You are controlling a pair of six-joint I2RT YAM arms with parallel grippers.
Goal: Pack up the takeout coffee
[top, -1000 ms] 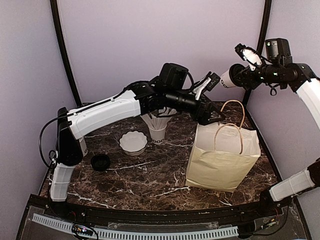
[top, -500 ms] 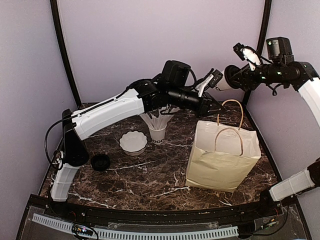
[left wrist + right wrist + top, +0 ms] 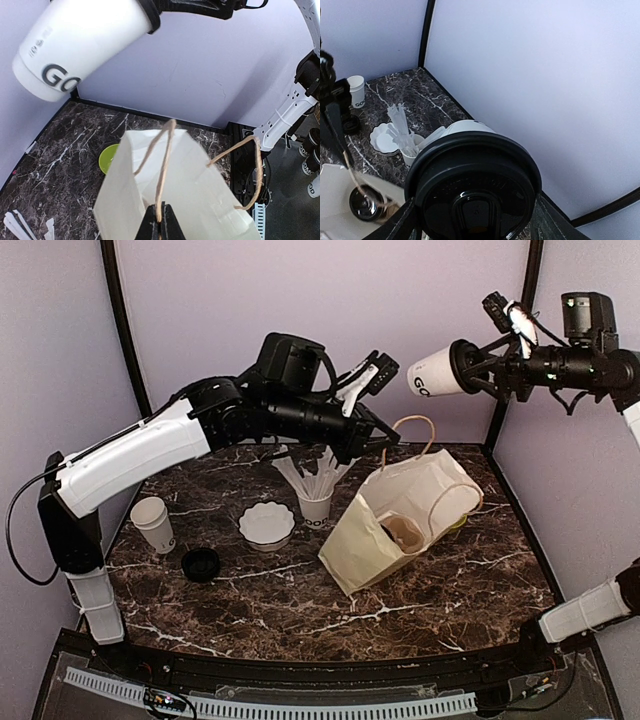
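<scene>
A takeout coffee cup [image 3: 437, 371], white with black lettering and a black lid [image 3: 473, 185], hangs on its side high at the back right, and my right gripper [image 3: 476, 368] is shut on its lid end. Seen from the left wrist, this cup [image 3: 82, 42] is above the bag. My left gripper [image 3: 160, 220] is shut on one twine handle [image 3: 162, 165] of the cream paper bag [image 3: 400, 520], which leans right with its mouth open. A second white lettered cup [image 3: 152, 523] stands lidless at the far left. In the right wrist view something round and black [image 3: 365, 202] sits in the bag's mouth.
A loose black lid [image 3: 201, 563] lies next to the lidless cup. A white scalloped bowl [image 3: 267, 524] and a small cup of straws [image 3: 316, 502] stand mid-table, left of the bag. A green bowl stands behind the bag. Purple walls close in the back and sides.
My left gripper shut on the bag's handle and pulled it up and left, tipping the bag over. The left arm swung back, uncovering the lidless cup. The right arm shifted slightly with its cup.
</scene>
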